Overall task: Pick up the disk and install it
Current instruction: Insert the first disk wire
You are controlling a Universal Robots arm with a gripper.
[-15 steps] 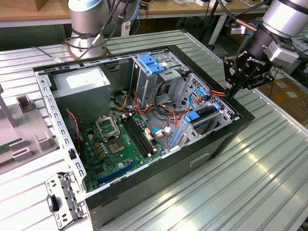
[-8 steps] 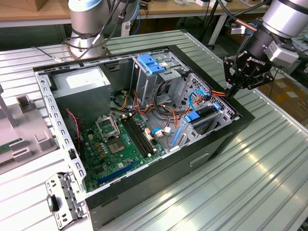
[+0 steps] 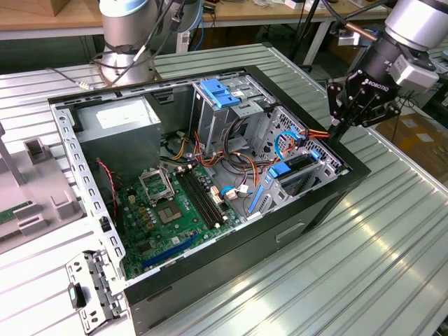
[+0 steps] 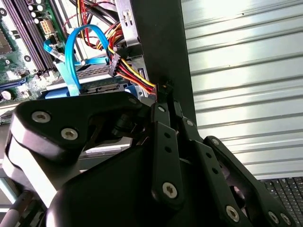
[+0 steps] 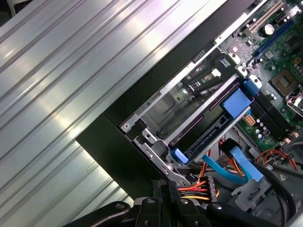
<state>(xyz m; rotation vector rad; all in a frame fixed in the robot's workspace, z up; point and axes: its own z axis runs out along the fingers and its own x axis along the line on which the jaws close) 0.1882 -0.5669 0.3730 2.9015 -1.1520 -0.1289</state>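
Note:
The disk point(image 3: 299, 166) sits in the lower bay of the metal drive cage at the case's corner on the exterior view's right, its blue carrier frame showing at the edges. In the first wrist view the disk point(image 5: 208, 137) lies slid into the cage slot between two blue tabs. My gripper point(image 3: 337, 129) hangs just above the case's rim beside that cage, fingers closed on the power cable bundle. In both wrist views the gripper point(image 4: 163, 94) point(image 5: 161, 185) has its tips on the red, yellow and black power cable bundle point(image 4: 135, 75).
The open black computer case point(image 3: 329, 203) lies on a ribbed metal table point(image 3: 392, 238). Inside are the green motherboard point(image 3: 168, 210), a grey power-supply box point(image 3: 115, 129) and a blue latch point(image 3: 220, 94) atop the upper cage. A light-blue data cable point(image 4: 71, 61) loops over the disk.

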